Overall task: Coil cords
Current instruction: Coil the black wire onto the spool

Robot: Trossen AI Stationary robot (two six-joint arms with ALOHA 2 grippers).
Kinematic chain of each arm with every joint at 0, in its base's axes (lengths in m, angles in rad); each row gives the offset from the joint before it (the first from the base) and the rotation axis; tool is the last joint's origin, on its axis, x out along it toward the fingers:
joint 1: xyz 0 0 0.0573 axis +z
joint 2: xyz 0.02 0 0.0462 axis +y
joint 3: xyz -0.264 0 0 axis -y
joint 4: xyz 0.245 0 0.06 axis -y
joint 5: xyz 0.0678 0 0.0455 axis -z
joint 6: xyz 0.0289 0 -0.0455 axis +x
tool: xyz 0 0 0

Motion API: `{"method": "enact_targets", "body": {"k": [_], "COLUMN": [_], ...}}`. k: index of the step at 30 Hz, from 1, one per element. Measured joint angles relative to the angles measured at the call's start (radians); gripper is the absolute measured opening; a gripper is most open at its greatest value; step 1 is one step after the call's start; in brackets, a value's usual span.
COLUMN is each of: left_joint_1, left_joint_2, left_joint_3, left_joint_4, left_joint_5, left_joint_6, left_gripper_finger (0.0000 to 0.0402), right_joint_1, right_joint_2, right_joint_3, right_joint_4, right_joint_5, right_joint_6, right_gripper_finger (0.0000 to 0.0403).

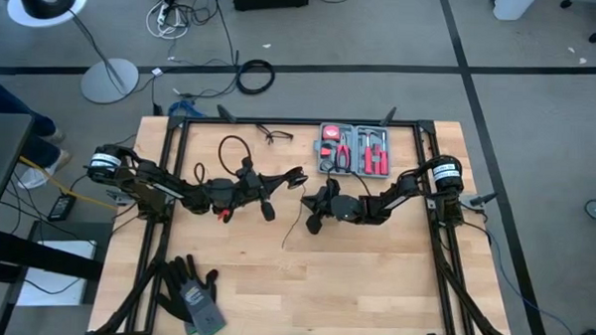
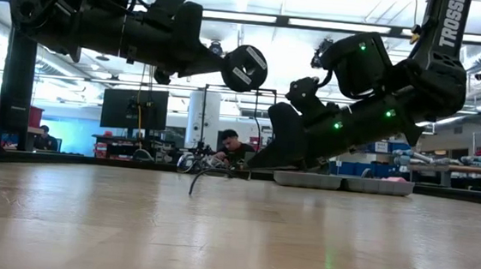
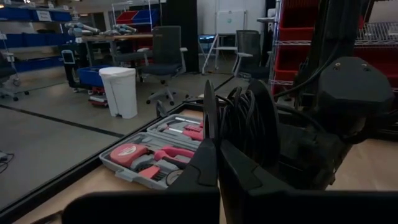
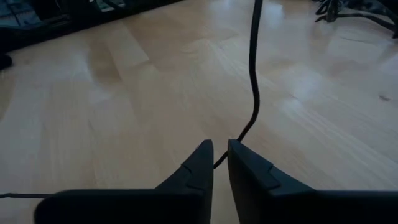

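Observation:
The cord is a very thin black cable. My left gripper [image 1: 296, 177] hangs level over the table's middle, shut on the rim of its spool [image 3: 239, 112]. A round black puck with a pale centre [image 2: 244, 68] shows at those fingertips in the low view. A loose stretch of the cord [image 4: 252, 74] runs across the wood to my right gripper [image 4: 220, 152], which slants down just right of the left one, part open. The cord's free tail [image 1: 287, 239] lies on the table toward the near edge. My left gripper pinches the spool's rim [image 3: 231, 134] between its two fingers, coming level from the table's left. The spool stands above the fingertips, clear of the table. My right gripper, part open, has a single strand of the cord [image 4: 225, 155] at its fingertips, slanting down from the table's right. The fingers lie across the strand. The strand lies slack on the wood beyond the fingers.
A grey tool kit with red-handled tools [image 1: 353, 150] lies at the far side, with a small glasses-like wire item [image 1: 274, 135] to its left. Dark gloves [image 1: 194, 295] lie near the front left corner. A black loop [image 1: 234, 150] lies beside the left arm.

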Motion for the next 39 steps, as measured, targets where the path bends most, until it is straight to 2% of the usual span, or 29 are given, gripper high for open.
{"method": "enact_targets", "body": {"k": [9,22,31,39], "left_joint_1": [0.000,0.000,0.000,0.000], "left_joint_2": [0.000,0.000,0.000,0.000], "left_joint_3": [0.000,0.000,0.000,0.000], "left_joint_4": [0.005,0.007,-0.017,-0.036], "left_joint_5": [0.024,0.032,-0.009,-0.015], "left_joint_6": [-0.005,-0.006,-0.001,0.003], "left_gripper_finger": [0.0000,0.0000,0.0000,0.0000], "right_joint_1": [-0.023,-0.037,-0.003,0.005], "right_joint_2": [0.000,0.000,0.000,0.000], "right_joint_3": [0.000,0.000,0.000,0.000], "right_joint_4": [0.001,-0.013,-0.112,-0.120], "right_joint_5": [0.001,0.002,-0.002,0.006], "right_joint_6": [-0.001,0.003,0.026,0.027], "right_gripper_finger": [0.0072,0.0056,0.0046,0.0045]}}
